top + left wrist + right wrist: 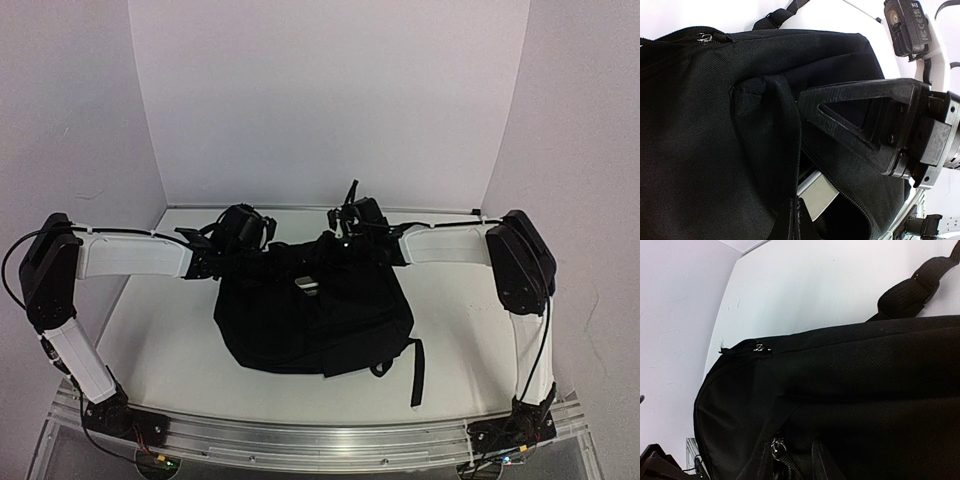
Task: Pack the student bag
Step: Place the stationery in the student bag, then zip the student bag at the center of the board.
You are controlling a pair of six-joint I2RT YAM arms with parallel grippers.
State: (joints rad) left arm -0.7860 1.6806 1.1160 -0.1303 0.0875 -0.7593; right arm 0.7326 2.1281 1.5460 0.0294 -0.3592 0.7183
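The student bag [310,320] is a large black backpack lying in the middle of the table, its opening at the far side. My left gripper [258,243] and right gripper [345,235] both sit at the far rim of the opening, pinching the fabric and holding it raised. In the left wrist view the bag [700,125] fills the frame. A fold of it covers my own fingers, and one of the right gripper's fingers [855,117] lies on the zip edge. A grey book corner [826,192] shows inside the opening, as it does in the top view [308,287]. The bag [865,390] fills about the lower half of the right wrist view.
A shoulder strap [416,370] trails off the bag towards the near right, and a strap [912,290] shows in the right wrist view. Zip pulls [776,447] hang at the opening. White walls close in the table on three sides.
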